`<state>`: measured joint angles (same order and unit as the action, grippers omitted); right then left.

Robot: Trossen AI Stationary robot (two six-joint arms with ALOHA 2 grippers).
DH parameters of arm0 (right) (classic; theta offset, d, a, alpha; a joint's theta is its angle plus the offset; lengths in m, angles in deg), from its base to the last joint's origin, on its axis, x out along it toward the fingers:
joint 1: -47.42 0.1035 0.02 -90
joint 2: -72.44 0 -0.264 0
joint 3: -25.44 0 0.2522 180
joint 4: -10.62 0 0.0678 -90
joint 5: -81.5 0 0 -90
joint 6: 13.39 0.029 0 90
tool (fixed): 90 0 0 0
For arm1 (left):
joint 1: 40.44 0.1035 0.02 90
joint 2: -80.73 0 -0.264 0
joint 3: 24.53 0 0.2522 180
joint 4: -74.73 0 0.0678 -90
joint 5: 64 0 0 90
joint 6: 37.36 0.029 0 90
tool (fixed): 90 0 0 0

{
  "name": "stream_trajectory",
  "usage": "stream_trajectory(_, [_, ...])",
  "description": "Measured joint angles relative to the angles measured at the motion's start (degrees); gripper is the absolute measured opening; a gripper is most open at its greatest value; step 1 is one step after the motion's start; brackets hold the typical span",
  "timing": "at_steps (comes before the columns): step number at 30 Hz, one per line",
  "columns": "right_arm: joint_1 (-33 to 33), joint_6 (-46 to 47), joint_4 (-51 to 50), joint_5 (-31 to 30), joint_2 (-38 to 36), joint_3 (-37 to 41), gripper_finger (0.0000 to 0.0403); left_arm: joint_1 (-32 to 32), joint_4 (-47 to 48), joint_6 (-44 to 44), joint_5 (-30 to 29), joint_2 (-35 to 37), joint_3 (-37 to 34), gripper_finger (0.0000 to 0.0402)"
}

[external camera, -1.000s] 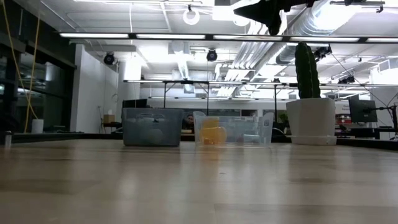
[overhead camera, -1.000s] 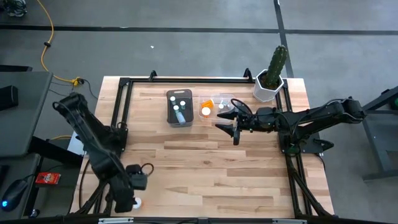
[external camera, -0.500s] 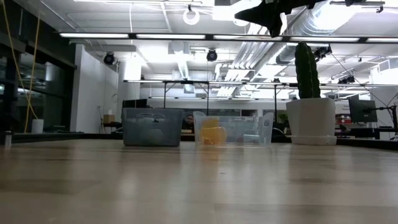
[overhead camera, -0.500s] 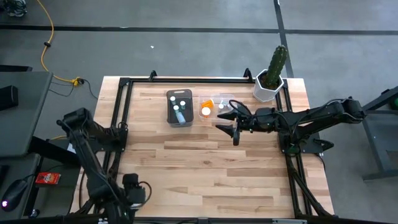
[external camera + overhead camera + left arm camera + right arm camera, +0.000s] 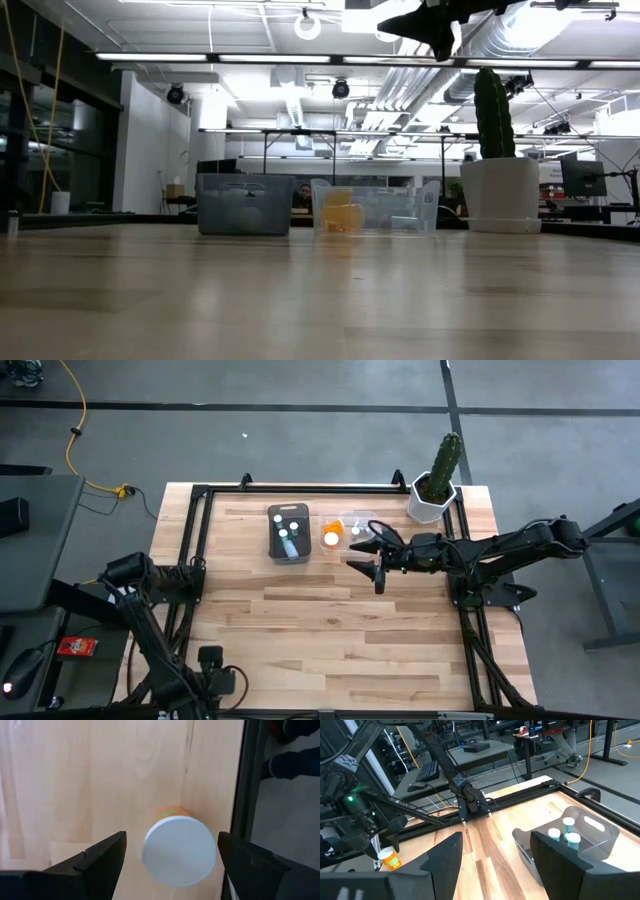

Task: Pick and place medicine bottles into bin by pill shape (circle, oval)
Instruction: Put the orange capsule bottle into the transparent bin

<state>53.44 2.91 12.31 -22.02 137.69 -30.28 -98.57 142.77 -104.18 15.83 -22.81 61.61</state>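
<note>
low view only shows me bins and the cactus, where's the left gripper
Observer: The left gripper is by the table's left edge rail, at the end away from the bins, open around an upright orange bottle with a white cap.
Operator: touching it
Observer: No, the left wrist view shows gaps on both sides of the cap.
Operator: and the right one
Observer: The right gripper hangs open and empty beside the clear bin.

Grey floor (image 5: 300, 440) around the table, crossed by dark seams; yellow cable (image 5: 75, 420) trailing over it. Grey desk (image 5: 30, 540) at one side. Open workshop beyond: white ceiling with strip lights (image 5: 300, 57), ducts (image 5: 400, 90), dark windows (image 5: 30, 120), far tables (image 5: 330, 135), monitor (image 5: 578, 178).
</note>
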Motion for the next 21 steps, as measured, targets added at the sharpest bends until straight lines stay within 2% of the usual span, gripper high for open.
stream_trajectory(7, [0.0, 0.3, -0.2, 0.0, 0.0, 0.0, 0.0226, -0.1, -1.2, -0.5, 1.0, 0.0, -0.6, 0.0294])
stream_trajectory(21, [0.0, 0.2, -0.3, 0.0, 0.0, 0.0, 0.0226, 0.4, -1.7, -1.6, 1.9, 0.0, -2.1, 0.0199])
